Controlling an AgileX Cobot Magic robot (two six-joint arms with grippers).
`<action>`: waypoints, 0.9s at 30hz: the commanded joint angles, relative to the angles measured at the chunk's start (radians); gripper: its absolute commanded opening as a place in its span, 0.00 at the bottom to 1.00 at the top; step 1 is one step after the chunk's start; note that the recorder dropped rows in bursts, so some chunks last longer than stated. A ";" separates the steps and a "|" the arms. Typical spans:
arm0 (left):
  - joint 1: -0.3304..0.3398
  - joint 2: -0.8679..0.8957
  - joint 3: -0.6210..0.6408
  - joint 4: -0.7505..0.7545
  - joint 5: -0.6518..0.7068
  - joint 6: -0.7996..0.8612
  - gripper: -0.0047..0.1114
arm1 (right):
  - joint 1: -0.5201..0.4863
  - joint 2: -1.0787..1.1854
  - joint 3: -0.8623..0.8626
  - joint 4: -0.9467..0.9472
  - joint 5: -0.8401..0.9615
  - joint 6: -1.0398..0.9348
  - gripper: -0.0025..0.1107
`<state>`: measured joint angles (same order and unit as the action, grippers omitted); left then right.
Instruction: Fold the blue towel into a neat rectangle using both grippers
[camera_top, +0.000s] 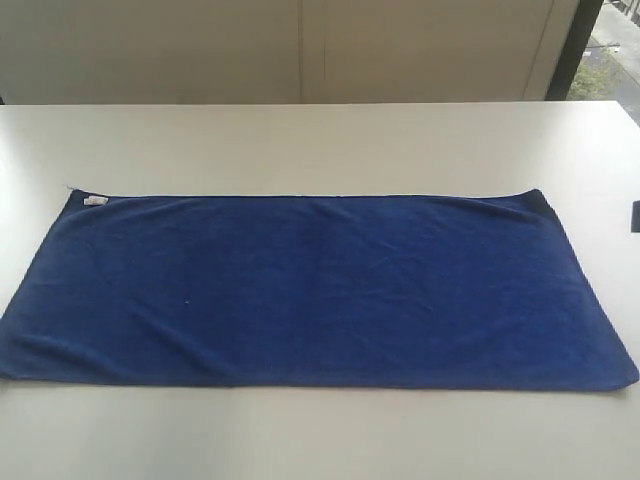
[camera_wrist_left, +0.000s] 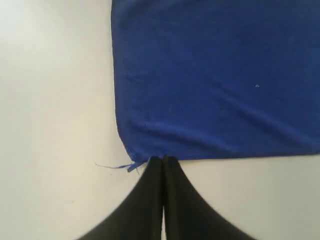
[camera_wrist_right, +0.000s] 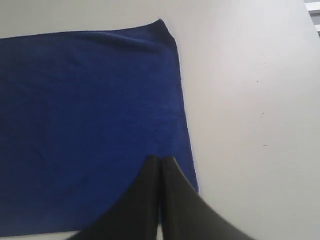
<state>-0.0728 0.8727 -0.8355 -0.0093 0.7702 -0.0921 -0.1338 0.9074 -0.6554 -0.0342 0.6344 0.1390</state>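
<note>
Across the middle of the smooth, off-white matte table (camera_top: 300, 140) lies the deep blue towel (camera_top: 310, 290), a long soft rectangle of fuzzy terry-type cloth, spread out flat in a single layer. It isn't perfectly crisp: a few shallow ripples run through the pile, and the near long edge waves a little near its left end. A tiny white rectangular label (camera_top: 95, 201) sits at the far left corner, right on the hem.

Only a small dark piece of the right arm shows up in the exterior view, so the wrist cameras are all you get for the grippers.

The left gripper (camera_wrist_left: 163, 159) has its narrow, smooth black fingers (camera_wrist_left: 150, 200) pressed tightly together into a tapered wedge with nothing pinched between them. Its tip sits right at the towel's hem, close to a rounded corner (I can't tell if it's actually touching the cloth or just above it). A thin frayed blue thread (camera_wrist_left: 112, 166) trails from that corner onto the bare table.

The right gripper (camera_wrist_right: 160, 161) is the same story, with both black fingers (camera_wrist_right: 145, 200) squeezed together and holding nothing. Its tip is over the towel's nap just inside a short edge, and that edge runs away to a slightly pointed corner. The table beside it is plain and pale with a couple of tiny dark specks.
</note>
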 joint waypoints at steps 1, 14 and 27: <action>0.002 -0.012 0.075 -0.005 -0.011 0.001 0.04 | -0.006 -0.007 0.016 0.019 -0.013 -0.005 0.02; 0.002 -0.178 0.235 -0.019 -0.064 -0.021 0.04 | -0.006 -0.132 0.016 0.017 -0.019 -0.005 0.02; 0.002 -0.185 0.235 -0.003 -0.074 -0.017 0.04 | -0.006 -0.137 0.099 0.019 -0.125 -0.005 0.02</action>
<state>-0.0728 0.6940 -0.6065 -0.0089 0.6929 -0.1024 -0.1338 0.7771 -0.5685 -0.0168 0.5469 0.1390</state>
